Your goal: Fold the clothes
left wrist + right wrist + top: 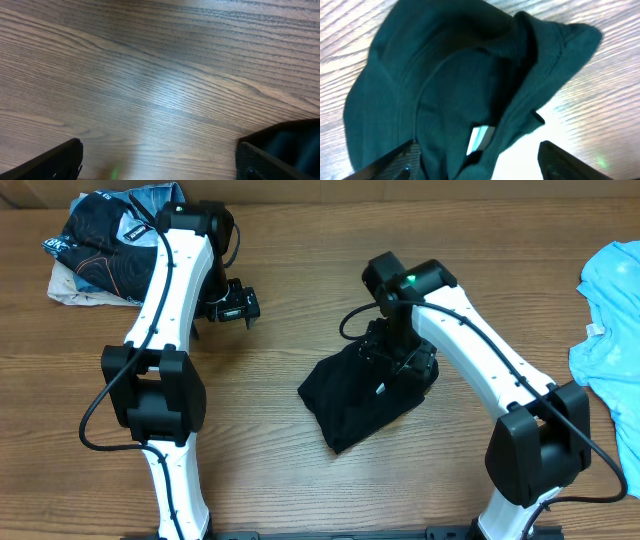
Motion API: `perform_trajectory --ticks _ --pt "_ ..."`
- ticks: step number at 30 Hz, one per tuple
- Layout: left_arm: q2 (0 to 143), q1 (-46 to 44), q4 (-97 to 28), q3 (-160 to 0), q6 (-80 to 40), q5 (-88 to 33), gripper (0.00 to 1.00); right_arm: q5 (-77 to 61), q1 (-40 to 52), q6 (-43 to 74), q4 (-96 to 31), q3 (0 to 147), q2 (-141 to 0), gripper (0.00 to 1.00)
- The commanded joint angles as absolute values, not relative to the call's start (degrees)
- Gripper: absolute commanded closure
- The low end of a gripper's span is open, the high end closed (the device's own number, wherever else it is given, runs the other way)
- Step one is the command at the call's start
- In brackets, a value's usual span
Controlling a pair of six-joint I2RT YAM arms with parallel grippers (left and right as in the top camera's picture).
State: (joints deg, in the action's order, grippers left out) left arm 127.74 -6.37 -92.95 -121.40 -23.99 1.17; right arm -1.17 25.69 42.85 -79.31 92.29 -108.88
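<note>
Overhead view: the black shirt (355,405) is lying near the middle of the table (300,470), gathered into a compact, roughly folded bundle with its white neck label (381,390) showing. The right end effector (400,363) is hanging directly over the bundle's upper right part. From its wrist camera, its 2 fingers are standing wide apart over the fabric and are not pinching any of it, so I am reading it as open. The left end effector (232,307) is hovering over bare wood well to the left, also spread open with nothing between its fingers.

The light blue T-shirt (610,330) is lying unfolded at the right edge, and a pile of dark printed clothes (105,245) is sitting at the far left corner.

What is concerning me is where those right fingers are sitting relative to the cloth. If 1 of them is catching a fold, it is likely going to drag the top layer and undo the bundle. The collar side is also looking loosely doubled over, so it may be springing open by itself. I cannot tell whether a fingertip is touching the fabric.
</note>
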Motion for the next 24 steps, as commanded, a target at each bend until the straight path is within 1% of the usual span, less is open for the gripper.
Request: perform_trajectory --ticks 1,7,11,13,15,17,21,22,24 --pt "125.8 -6.7 -92.7 -121.2 -24.4 1.9 0.00 -3.9 25.6 44.4 -77.7 88.4 -107.2 0.26" --pt "125.8 -6.7 -92.7 -121.2 -24.4 1.9 0.00 -4.1 25.6 47.4 -74.7 81.2 -107.2 0.39" --pt "125.8 -6.7 -92.7 -121.2 -24.2 1.9 0.00 -4.2 25.6 48.3 -74.1 77.5 -107.2 0.40" --pt "125.8 -6.7 -92.7 -121.2 -24.2 1.9 0.00 -4.0 25.6 48.3 -74.2 76.4 -107.2 0.48" --pt "125.8 -6.7 -92.7 -121.2 -24.2 1.9 0.00 -3.2 25.6 48.3 -74.9 76.3 -107.2 0.59" --pt "125.8 -6.7 -92.7 -121.2 -24.2 1.9 0.00 -2.2 25.6 48.3 -75.7 76.3 -107.2 0.63" --pt "125.8 -6.7 -92.7 -121.2 -24.2 1.9 0.00 0.6 25.6 48.3 -78.8 76.8 -107.2 0.69" --pt "125.8 -6.7 -92.7 -121.2 -24.2 1.9 0.00 1.7 25.6 48.5 -80.2 77.0 -107.2 0.72" --pt "125.8 -6.7 -92.6 -121.2 -24.2 1.9 0.00 2.6 25.6 48.4 -81.9 77.0 -107.2 0.74"
